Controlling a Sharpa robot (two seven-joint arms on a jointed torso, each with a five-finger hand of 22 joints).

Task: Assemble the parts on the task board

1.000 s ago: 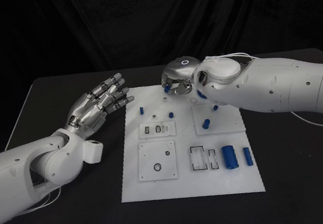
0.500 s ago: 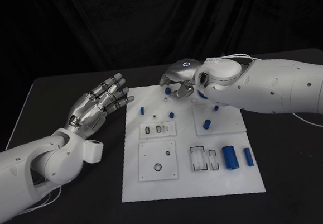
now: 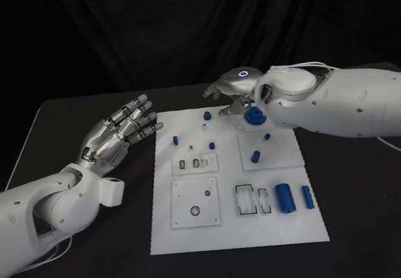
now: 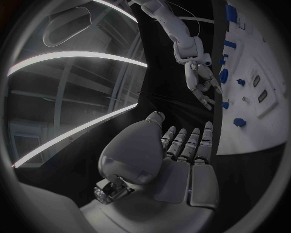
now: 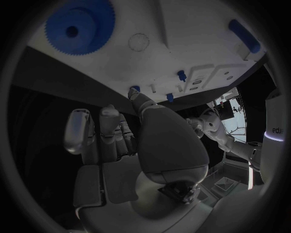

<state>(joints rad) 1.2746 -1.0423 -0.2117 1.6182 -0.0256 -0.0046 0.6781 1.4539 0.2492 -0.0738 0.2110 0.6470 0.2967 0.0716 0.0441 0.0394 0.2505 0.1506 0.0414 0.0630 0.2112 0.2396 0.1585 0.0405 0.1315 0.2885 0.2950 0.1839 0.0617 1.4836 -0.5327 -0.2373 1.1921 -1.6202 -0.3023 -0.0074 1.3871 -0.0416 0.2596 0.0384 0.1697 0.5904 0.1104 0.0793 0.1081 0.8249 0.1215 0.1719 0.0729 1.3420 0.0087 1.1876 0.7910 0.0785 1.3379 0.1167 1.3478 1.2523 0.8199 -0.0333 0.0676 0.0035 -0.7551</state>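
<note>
The black desk (image 3: 76, 114) is carrying the white task board (image 3: 274, 227) at its middle. The left hand (image 3: 119, 131) is hovering left of the board, fingers spread, holding nothing. The right hand (image 3: 232, 91) is reaching over the far edge, fingers apart and empty, partly hiding a blue gear (image 5: 79, 25). Small blue parts (image 3: 285, 197) are lying on the board.

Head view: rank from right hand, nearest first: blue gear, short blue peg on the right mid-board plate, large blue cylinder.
1. Blue gear, at the board's far end, just beside the right hand.
2. Short blue peg, mid-board, right side.
3. Large blue cylinder, near end, right side.
</note>
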